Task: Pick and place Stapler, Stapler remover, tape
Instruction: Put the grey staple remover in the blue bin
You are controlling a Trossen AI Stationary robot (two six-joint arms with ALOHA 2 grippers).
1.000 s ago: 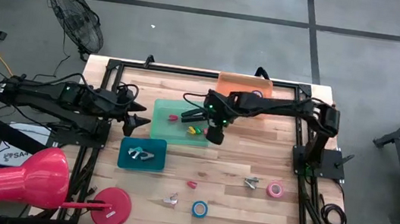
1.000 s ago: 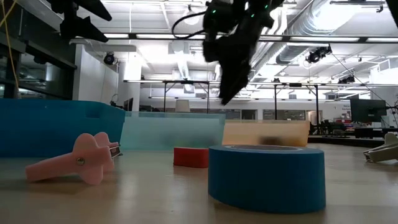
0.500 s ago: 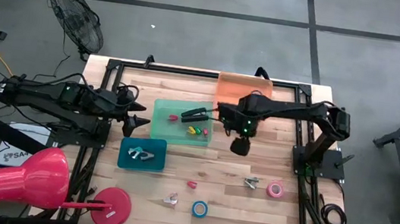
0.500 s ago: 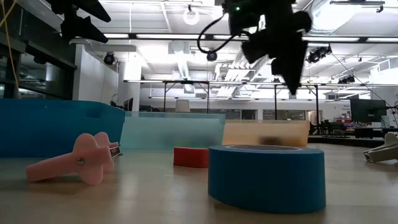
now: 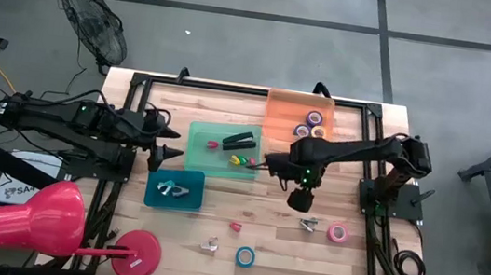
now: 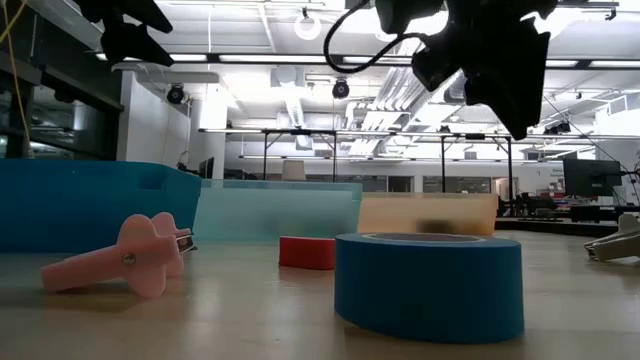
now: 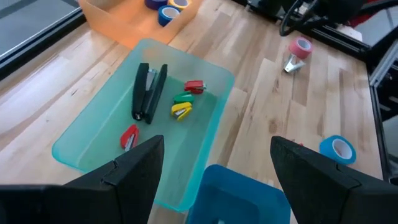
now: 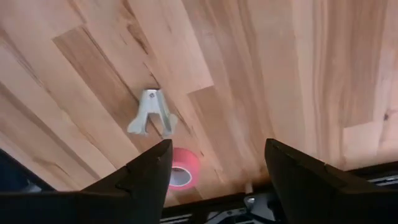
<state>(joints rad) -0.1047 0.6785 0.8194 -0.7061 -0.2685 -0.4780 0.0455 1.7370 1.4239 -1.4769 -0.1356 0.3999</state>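
I hold my right gripper (image 5: 300,201) empty, fingers apart, above the grey staple remover (image 5: 308,224) at its 12 o'clock, ready to descend.

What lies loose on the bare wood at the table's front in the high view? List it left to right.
Pink staple remover → red piece → blue tape roll → grey staple remover → pink tape roll.

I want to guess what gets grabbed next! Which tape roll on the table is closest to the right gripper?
The pink tape roll. It lies just beside the open right gripper; the blue roll sits farther off near the front edge.
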